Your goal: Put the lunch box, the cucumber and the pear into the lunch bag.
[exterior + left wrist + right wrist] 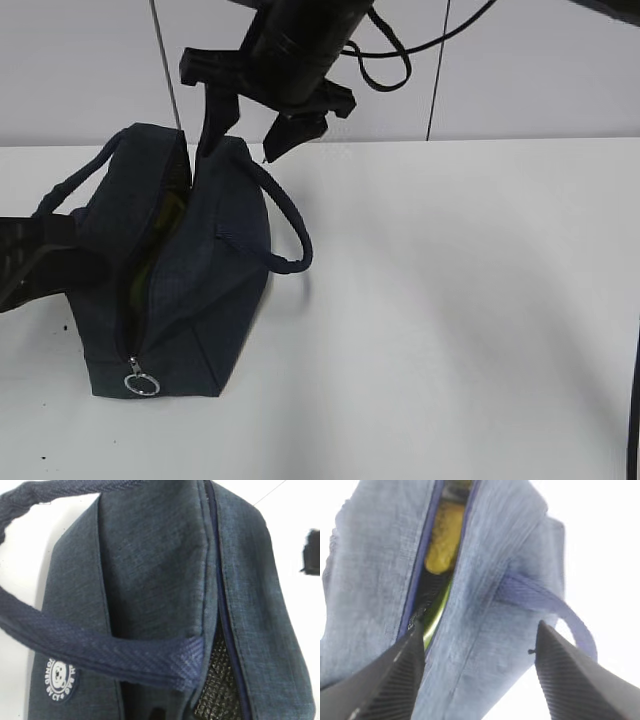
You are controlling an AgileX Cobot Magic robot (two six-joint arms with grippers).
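The left gripper [35, 262] sat at the bag's left flank, its jaws closed together; it looked pressed against, perhaps pinching, the navy fabric, though I could not make out just what it held, and I took it to be steadying the lunch bag [215, 300] so the slit stayed put. The bag stood on the white table [450, 320], its zipper undone along the top, the silver ring pull [141, 384] hanging at the near end. Inside the opening the pear [442, 542] showed yellow, with something green, likely the cucumber [436, 620], beside it; the lunch box I could not see. Over the far end hung the right gripper [245, 135], jaws spread wide and empty, one finger [395, 680] at the mouth of the slit. The looped handle [290, 235] arched just beside it, the likeliest thing to snag.
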